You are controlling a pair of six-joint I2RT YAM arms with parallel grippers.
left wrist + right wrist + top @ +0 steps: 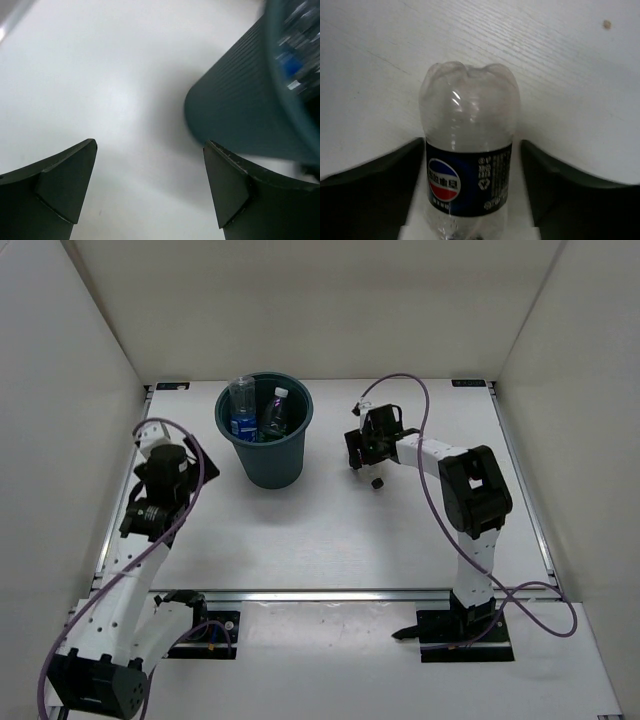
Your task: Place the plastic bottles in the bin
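Observation:
A clear plastic bottle (469,107) with a dark blue label lies on the white table, its base pointing away from the right wrist camera. My right gripper (471,145) straddles it. The left finger (395,175) is against the label, and a thin gap shows at the right finger (555,175). In the top view this gripper (366,440) hides most of the bottle. The teal bin (272,465) stands at the back centre, holding a blue-labelled bottle (243,412) and another clear one (276,412). My left gripper (150,150) is open and empty, high over the table left of the bin (235,110).
White walls close in the table at the back and on both sides. The bottle's dark cap shows just in front of the right gripper. A purple cable (425,410) loops above the right arm.

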